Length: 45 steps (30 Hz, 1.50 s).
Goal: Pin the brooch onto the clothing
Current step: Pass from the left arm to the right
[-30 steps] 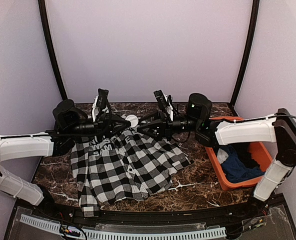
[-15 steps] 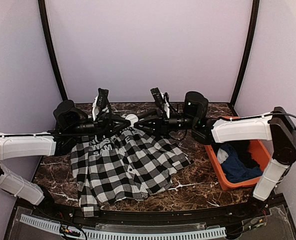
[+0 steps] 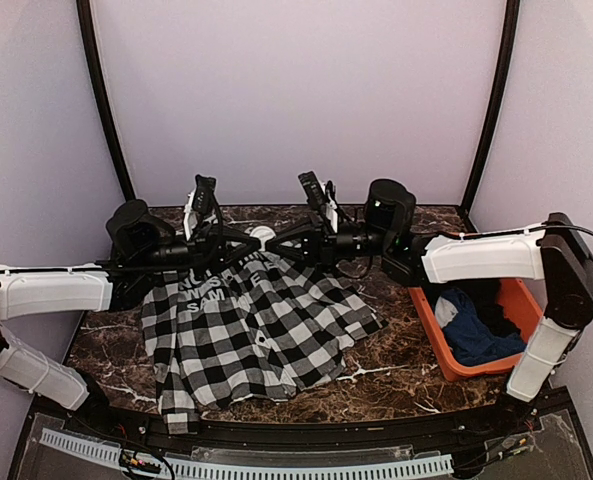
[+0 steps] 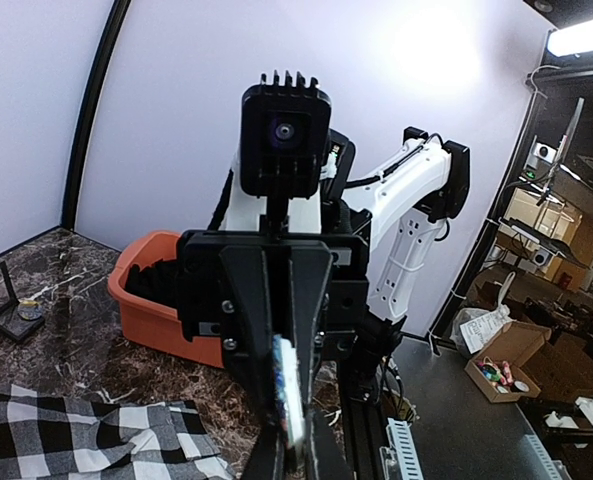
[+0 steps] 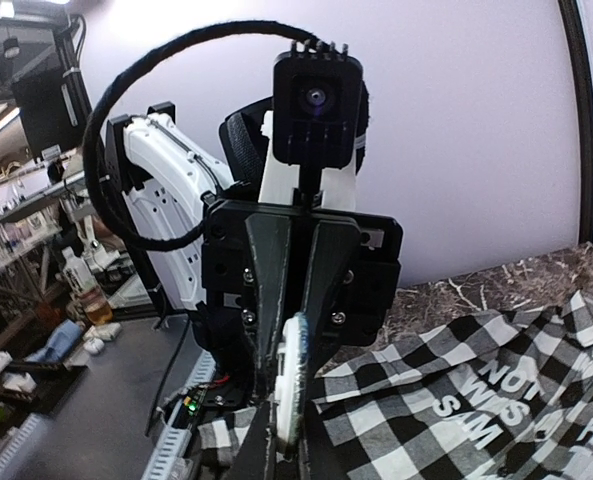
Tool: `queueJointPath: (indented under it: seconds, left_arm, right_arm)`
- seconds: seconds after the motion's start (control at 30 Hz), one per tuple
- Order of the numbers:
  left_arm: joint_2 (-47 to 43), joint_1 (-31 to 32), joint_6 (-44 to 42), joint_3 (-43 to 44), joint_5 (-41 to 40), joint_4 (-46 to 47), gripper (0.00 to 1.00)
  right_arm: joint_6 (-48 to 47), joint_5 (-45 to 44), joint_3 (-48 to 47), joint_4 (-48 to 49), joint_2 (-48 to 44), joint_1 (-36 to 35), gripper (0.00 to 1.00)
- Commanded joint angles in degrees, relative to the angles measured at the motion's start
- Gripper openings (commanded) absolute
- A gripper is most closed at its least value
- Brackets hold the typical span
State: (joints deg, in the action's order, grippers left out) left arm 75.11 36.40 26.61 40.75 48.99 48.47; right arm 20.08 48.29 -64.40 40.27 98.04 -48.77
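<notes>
The brooch (image 3: 264,238) is a small white round disc held in the air above the collar end of the clothing (image 3: 246,330), a black-and-white checked shirt with white lettering spread on the marble table. My left gripper (image 3: 248,243) and right gripper (image 3: 279,243) meet tip to tip, both shut on the disc. In the left wrist view the brooch (image 4: 288,390) shows edge-on between the fingertips of my own left gripper (image 4: 294,458), with the clothing (image 4: 76,435) below. In the right wrist view the brooch (image 5: 291,385) sits clamped in my right gripper (image 5: 281,450), over the clothing (image 5: 476,400).
An orange bin (image 3: 496,365) stands at the right of the table with a dark blue garment (image 3: 476,335) in it, under the right arm. A small black stand (image 4: 6,300) sits on the marble at the far side. Purple walls close in the back and sides.
The right gripper has slid left to meet the left gripper and closed its fingers on the brooch. The left arm and the shirt have stayed put.
</notes>
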Motion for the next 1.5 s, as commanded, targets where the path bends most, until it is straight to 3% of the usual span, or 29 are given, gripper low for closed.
queueJointPath:
  seconds: [0.0, 0.07, 0.17, 0.23, 0.43, 0.63, 0.8, 1.27, 1.4, 1.47]
  left_arm:
    - [-0.2, 0.1, 0.5, 0.1, 2.3, 1.5, 0.01]
    - [-0.3, 0.0, 0.5, 0.1, 2.0, 1.2, 0.08]
    - [-0.9, 0.0, 0.3, 0.0, 1.3, 0.5, 0.36]
    - [-1.7, 0.1, -0.3, -0.1, 1.0, -0.4, 0.47]
    - [-3.2, 0.0, -2.1, -0.1, -0.6, -3.4, 0.59]
    - [-1.0, -0.2, 0.5, 1.1, -1.3, -3.3, 0.63]
    - [2.1, -1.6, 2.8, 6.1, -2.7, -9.8, 0.72]
    - [9.1, -1.8, 8.0, 6.8, 1.7, -5.6, 0.70]
    - [10.2, -1.8, 8.8, 7.2, 2.9, -4.3, 0.54]
    - [10.6, -1.8, 9.6, 7.2, 3.3, -3.5, 0.50]
  right_arm:
    - [0.4, -0.6, -2.0, 0.2, 1.3, -0.4, 0.00]
    - [-0.3, -1.0, -2.1, -0.7, 1.2, -0.4, 0.00]
    - [-2.5, -4.2, -2.3, -4.9, 0.4, -0.5, 0.00]
    - [-4.6, -7.4, -2.3, -9.5, -0.5, -0.4, 0.00]
    - [-11.5, -16.6, -1.0, -17.6, -4.1, -0.5, 0.00]
    - [-15.2, -20.5, 4.6, -13.6, -7.2, -0.5, 0.00]
    - [-18.1, -23.9, 6.7, -13.1, -9.0, -1.4, 0.00]
    - [-19.7, -28.4, 8.6, -13.4, -10.9, -3.5, 0.00]
    - [-21.4, -28.4, 8.0, -13.7, -10.4, -4.4, 0.00]
    - [-21.4, -28.8, 7.7, -13.7, -10.1, -4.6, 0.00]
